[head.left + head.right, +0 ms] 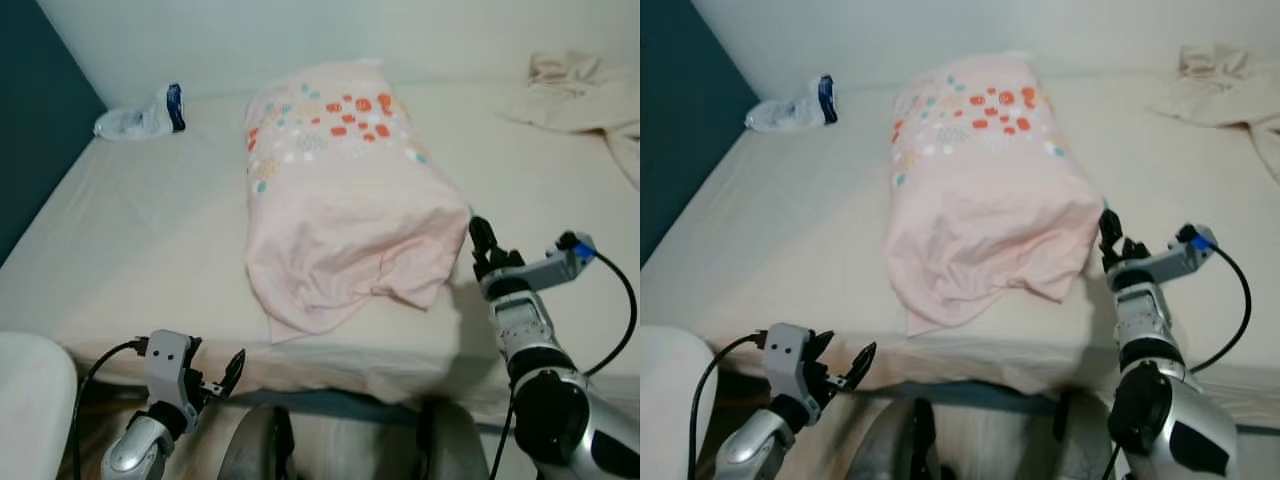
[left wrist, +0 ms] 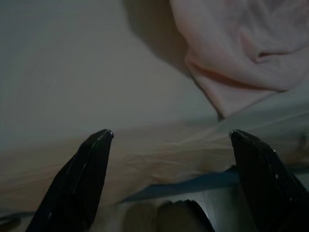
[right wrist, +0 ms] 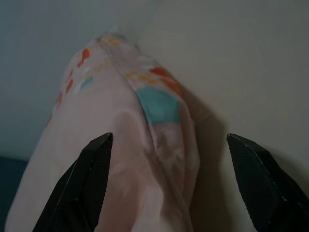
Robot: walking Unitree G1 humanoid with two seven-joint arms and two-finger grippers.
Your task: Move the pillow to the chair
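A pink pillow (image 1: 340, 200), printed with red, white and teal spots at its far end, is seen lying lengthwise on a bed (image 1: 150, 250) covered in a cream sheet, its loose near end drooping toward the bed's front edge. The reach-in stage of the task appears to be in hand: nothing has yet been gripped, and the chair named in the task cannot be identified with certainty.

The right gripper (image 1: 482, 245) is raised just beside the pillow's near right corner, close to the fabric but seemingly not touching it; its fingers are spread wide, and in its wrist view the pillow's side seam (image 3: 159, 140) is framed between them. The left gripper (image 1: 222, 378) is held low, short of the bed's front edge and nearer the robot than the pillow's drooping corner, with its fingers likewise parted and nothing between them; the sheet's edge and the pillow's folded corner (image 2: 241, 72) lie ahead of it.

The next move is judged to call for both grippers to be brought in against opposite sides of the pillow, since a soft, bulky cushion is likely to sag or slip from a single pinch. Beyond the pillow's far left, a crumpled plastic bag (image 1: 142, 118) lies on the sheet, and a rumpled cloth (image 1: 580, 95) is spread off to its far right.
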